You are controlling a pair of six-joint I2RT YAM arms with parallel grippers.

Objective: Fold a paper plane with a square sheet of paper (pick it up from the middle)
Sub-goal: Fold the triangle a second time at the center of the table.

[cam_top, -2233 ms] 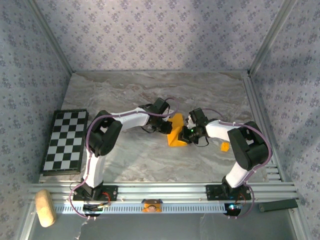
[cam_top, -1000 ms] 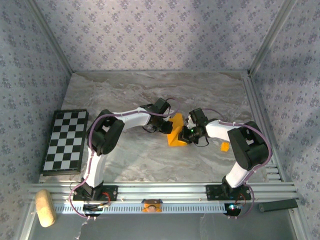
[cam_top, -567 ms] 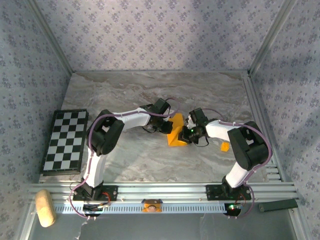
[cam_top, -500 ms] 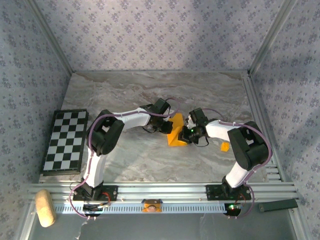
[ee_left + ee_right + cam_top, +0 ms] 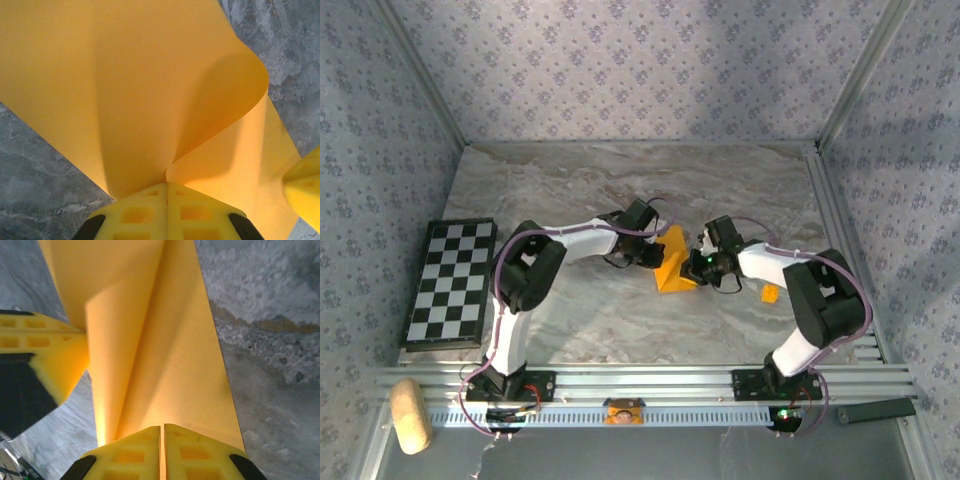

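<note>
Left gripper (image 5: 166,186) pinched tight on square sheet of paper (image 5: 125,80). Right gripper (image 5: 162,431) slightly open at same sheet from other side. Sheet mid-table (image 5: 580,320), bowed between my grippers. Judgement: align edges before creasing, press fold down evenly, avoid pulling paper apart.

The square sheet of paper (image 5: 671,274) is orange-yellow; the chequered board (image 5: 448,283) black-and-white; the table (image 5: 590,180) grey-marbled.

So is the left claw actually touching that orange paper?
Touching. The left wrist view shows the left gripper shut, the paper pinched where its jaws meet.
</note>
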